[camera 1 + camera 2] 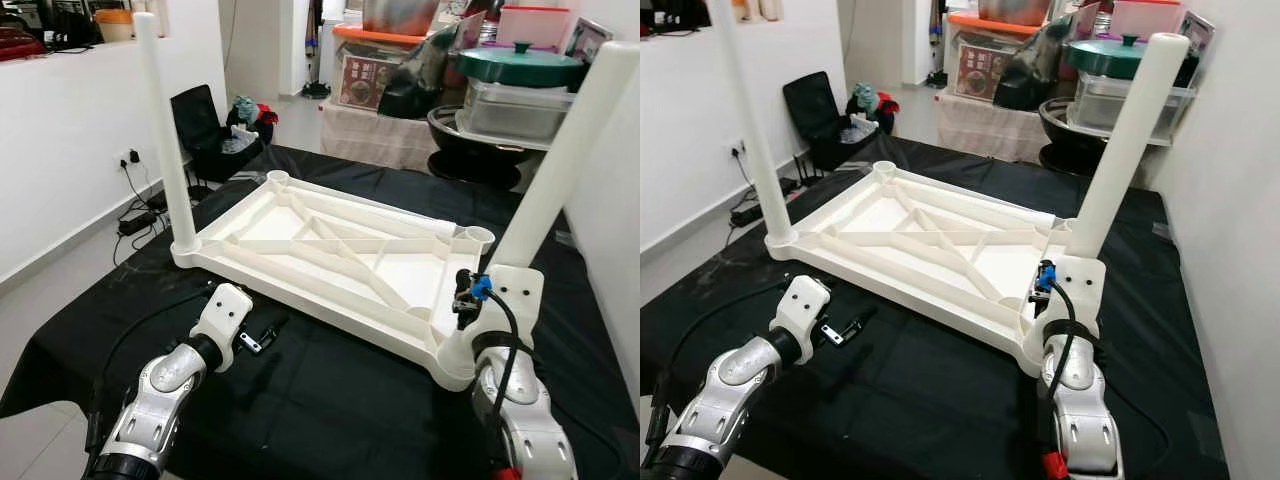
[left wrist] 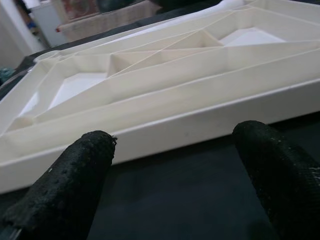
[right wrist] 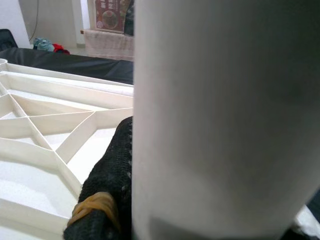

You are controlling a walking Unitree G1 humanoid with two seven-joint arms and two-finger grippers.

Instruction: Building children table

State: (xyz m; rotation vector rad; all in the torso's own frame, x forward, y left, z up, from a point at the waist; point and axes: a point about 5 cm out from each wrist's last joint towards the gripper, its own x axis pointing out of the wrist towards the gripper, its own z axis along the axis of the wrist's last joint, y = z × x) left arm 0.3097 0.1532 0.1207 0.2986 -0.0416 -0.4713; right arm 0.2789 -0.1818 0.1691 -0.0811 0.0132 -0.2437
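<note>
A white ribbed tabletop (image 1: 340, 262) lies upside down on black cloth (image 1: 330, 400), one leg (image 1: 165, 130) standing upright in its near-left corner socket. The right gripper (image 1: 1060, 300) pinches a second leg (image 1: 1120, 150) tilted at the near-right corner. The left gripper (image 1: 262, 338) hovers just beside the tabletop's near edge, its fingers (image 2: 70, 180) spread.

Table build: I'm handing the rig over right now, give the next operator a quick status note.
Right gripper: fingers shut on the white leg, held upright at the near right corner socket of the tabletop. Whether it is fully seated cannot be told.
Left gripper: fingers open, low over the black cloth, just short of the tabletop's near edge.
Tabletop lies upside down on the cloth, ribs up.
Done: near left leg stands in its socket.
Left: seat the right leg, then fit both far sockets, which are open. A spare leg lies along the tabletop's far edge.
</note>
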